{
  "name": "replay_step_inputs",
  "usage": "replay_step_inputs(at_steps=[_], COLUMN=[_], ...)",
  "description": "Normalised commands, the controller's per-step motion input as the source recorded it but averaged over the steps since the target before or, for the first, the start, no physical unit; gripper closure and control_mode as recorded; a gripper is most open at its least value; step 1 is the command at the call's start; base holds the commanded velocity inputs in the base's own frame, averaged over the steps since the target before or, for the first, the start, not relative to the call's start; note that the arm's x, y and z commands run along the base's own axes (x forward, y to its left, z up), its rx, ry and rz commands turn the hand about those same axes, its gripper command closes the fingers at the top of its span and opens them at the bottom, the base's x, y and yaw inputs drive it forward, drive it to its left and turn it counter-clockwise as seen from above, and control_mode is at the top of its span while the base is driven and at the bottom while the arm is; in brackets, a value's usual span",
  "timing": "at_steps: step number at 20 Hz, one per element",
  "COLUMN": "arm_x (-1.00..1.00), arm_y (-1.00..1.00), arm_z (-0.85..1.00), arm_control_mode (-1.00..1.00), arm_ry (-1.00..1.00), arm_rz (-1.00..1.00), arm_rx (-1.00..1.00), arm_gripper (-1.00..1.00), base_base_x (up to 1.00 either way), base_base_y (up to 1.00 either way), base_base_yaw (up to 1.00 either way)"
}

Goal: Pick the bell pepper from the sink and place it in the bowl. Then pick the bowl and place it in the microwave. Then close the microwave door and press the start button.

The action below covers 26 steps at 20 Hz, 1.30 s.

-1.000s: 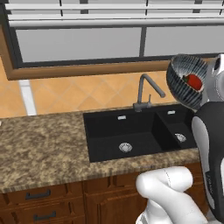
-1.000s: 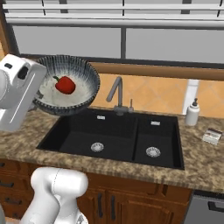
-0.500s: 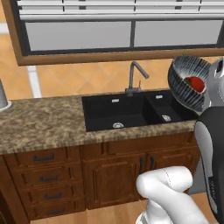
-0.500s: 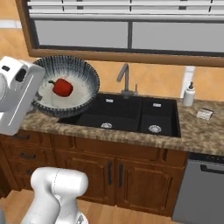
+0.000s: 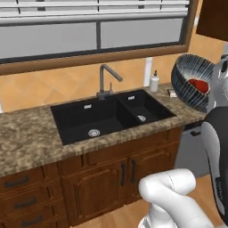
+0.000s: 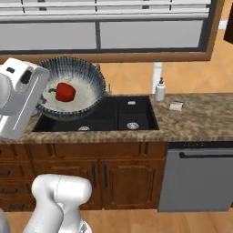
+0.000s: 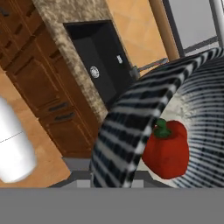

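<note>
My gripper [image 6: 40,96] is shut on the rim of the dark grey streaked bowl [image 6: 75,88] and holds it in the air, tilted so its opening faces the cameras. The red bell pepper [image 6: 65,92] lies inside the bowl, and the hand view shows the bell pepper [image 7: 167,148] against the inner wall, just past the rim of the bowl [image 7: 127,131]. In the left base view the bowl [image 5: 190,81] hangs at the right edge, above the counter's right end, with the bell pepper [image 5: 198,86] in it. The black sink [image 5: 107,116] lies empty below the faucet [image 5: 107,81]. The microwave is out of view.
A granite counter [image 6: 191,120] runs past the sink [image 6: 123,113] over brown cabinets. A white soap bottle [image 6: 159,89] and a small flat object [image 6: 176,106] stand on it at the right. A grey dishwasher front [image 6: 200,177] sits below. A window spans the wall behind.
The whole scene has slid left in both base views, so the base has moved. The bowl with the bell pepper stays in the same grip.
</note>
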Motion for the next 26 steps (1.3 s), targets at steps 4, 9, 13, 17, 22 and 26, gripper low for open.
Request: replay_step_inputs(at_steps=[4, 9, 13, 17, 22, 26], arm_x=[0.00, 0.00, 0.00, 0.00, 0.00, 0.00], arm_y=[0.00, 0.00, 0.00, 0.00, 0.00, 0.00], arm_z=[0.00, 0.00, 0.00, 0.00, 0.00, 0.00], arm_control_mode=[1.00, 1.00, 1.00, 1.00, 1.00, 1.00], arm_ry=[0.00, 0.00, 0.00, 0.00, 0.00, 0.00], arm_rz=[0.00, 0.00, 0.00, 0.00, 0.00, 0.00], arm_rx=[0.00, 0.00, 0.00, 0.00, 0.00, 0.00], arm_gripper=[1.00, 1.00, 1.00, 1.00, 1.00, 1.00], base_base_x=[0.00, 0.00, 0.00, 0.07, 0.23, 0.59], base_base_y=[-0.02, -0.11, -0.37, -0.53, -0.70, -0.76], base_base_yaw=[-0.75, -0.66, -0.50, -0.50, -0.49, -0.48])
